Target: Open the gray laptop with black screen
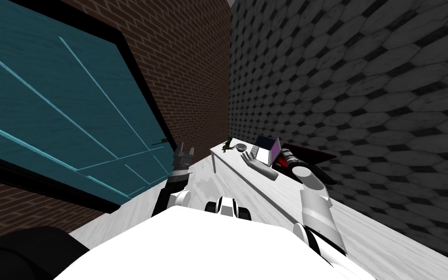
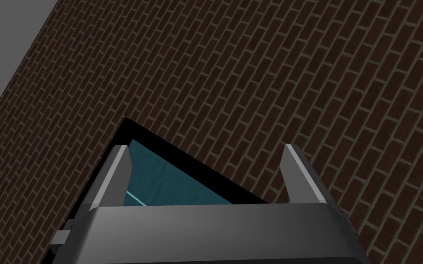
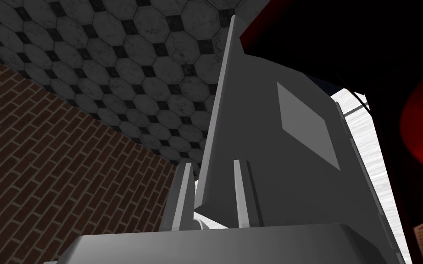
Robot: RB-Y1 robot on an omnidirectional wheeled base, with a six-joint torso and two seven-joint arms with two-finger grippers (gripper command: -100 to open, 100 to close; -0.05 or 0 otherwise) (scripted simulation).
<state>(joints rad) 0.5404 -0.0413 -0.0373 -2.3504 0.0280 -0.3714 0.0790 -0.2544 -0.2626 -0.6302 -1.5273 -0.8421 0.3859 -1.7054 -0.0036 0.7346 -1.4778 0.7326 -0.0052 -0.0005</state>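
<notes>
The grey laptop point(image 1: 267, 148) stands partly open on the white table point(image 1: 247, 180) by the tiled wall. My right arm reaches over the table to it, with the right gripper point(image 1: 249, 158) at its near edge. In the right wrist view the two fingers point(image 3: 242, 192) stand close together, one on each side of the thin edge of a grey laptop panel point(image 3: 261, 151) that bears a lighter rectangle. My right gripper point(image 3: 213, 185) is not shut on that edge. My left gripper point(image 1: 183, 155) is raised beside the table, away from the laptop, and stands open point(image 2: 206, 174) and empty.
A small grey bowl point(image 1: 241, 146) and a green figure point(image 1: 227, 144) sit at the table's far end. A dark red and black object point(image 1: 310, 156) lies on the near side of the laptop. A teal door point(image 1: 62, 112) in a brick wall is on my left.
</notes>
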